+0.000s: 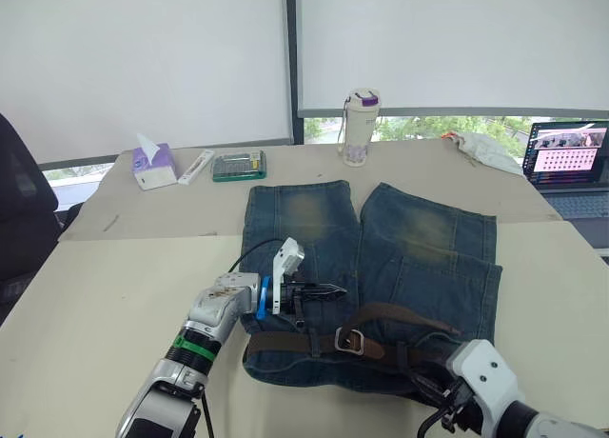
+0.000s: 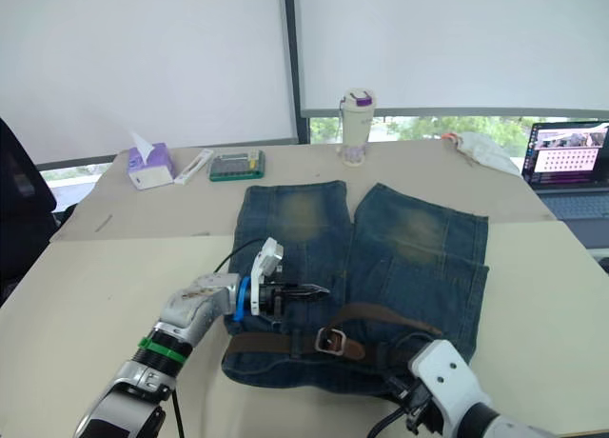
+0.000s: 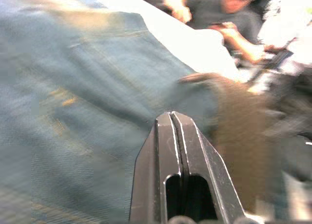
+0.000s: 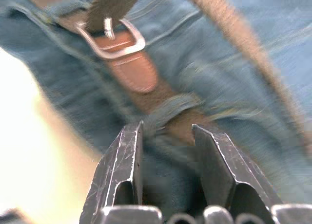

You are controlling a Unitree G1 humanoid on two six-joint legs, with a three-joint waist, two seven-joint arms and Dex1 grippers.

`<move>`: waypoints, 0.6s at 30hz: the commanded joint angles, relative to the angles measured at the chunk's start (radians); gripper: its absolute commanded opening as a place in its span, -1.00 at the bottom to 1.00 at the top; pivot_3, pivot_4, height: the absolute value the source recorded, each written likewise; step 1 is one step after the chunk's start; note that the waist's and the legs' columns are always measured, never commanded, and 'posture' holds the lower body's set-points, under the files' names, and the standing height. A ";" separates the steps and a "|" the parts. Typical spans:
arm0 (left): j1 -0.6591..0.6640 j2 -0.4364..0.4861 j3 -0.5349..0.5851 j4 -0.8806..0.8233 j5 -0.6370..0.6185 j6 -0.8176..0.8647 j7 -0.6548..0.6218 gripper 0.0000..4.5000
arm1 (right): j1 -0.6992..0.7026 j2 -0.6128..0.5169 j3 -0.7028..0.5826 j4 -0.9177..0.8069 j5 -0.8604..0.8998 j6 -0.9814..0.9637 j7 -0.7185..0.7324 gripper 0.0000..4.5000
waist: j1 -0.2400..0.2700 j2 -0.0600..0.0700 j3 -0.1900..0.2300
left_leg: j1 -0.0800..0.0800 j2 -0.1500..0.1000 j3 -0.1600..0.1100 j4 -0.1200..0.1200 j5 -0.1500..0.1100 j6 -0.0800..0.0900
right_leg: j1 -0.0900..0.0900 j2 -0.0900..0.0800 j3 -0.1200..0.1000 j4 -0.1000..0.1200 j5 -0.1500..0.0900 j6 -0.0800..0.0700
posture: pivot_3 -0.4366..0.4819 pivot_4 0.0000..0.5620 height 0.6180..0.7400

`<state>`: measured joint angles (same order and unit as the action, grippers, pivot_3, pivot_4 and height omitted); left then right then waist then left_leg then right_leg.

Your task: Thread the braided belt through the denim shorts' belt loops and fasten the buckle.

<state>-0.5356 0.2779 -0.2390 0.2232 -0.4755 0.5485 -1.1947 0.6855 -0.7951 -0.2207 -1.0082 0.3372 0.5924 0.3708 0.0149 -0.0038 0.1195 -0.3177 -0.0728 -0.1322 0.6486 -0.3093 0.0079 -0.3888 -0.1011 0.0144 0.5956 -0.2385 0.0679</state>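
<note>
You have the denim shorts (image 1: 371,267) spread flat on the beige worktop (image 1: 105,305), waistband toward the robot and both legs pointing away toward the window. The faded yellowish patches sit on each leg.

The braided belt (image 1: 285,343) runs along the waistband, passing under at least one of the belt loops (image 4: 168,107) (the right wrist view shows a denim strip crossing over the brown strap just ahead of the jaws). The buckle (image 1: 349,341) lies near the middle of the waistband with a strap end passing through its silver frame. The free length of the belt arcs up and over the right side of the shorts before coming back down toward the waistband.

Your left gripper (image 1: 328,290) hangs over the left leg of the shorts, just above the waistband, pointing toward the middle. Its jaws are pressed together with nothing between them, as the left wrist view shows plainly.

Your right gripper (image 4: 165,151) is low over the waistband at the right side of the shorts, near the worktop's front edge. Its jaws stand apart, straddling the belt and loop without closing on either.

Farther back on the worktop you can see a tissue box (image 1: 152,165), a green case (image 1: 239,166) and a white bottle with a purple lid (image 1: 360,127). A laptop (image 1: 569,167) sits at the right edge.
</note>
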 commanded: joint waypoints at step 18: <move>-0.006 -0.058 -0.054 -0.021 0.028 -0.025 -0.040 -1.00 | -0.349 -0.143 0.187 0.041 -0.210 0.233 0.003 -0.56 | 0.000 -0.001 0.002 | -0.002 0.002 -0.001 -0.001 0.000 0.000 | -0.001 0.002 0.000 -0.001 0.002 -0.004 | -0.05 -0.47 1.00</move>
<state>-0.5352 0.2223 -0.2841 0.2432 -0.4506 0.5406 -1.2143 0.3369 -0.9439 -0.0301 -0.9392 0.1440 0.8106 0.3691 0.0153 -0.0046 0.1216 -0.3194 -0.0711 -0.1329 0.6477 -0.3094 0.0081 -0.3902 -0.0992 0.0142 0.5949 -0.2365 0.0644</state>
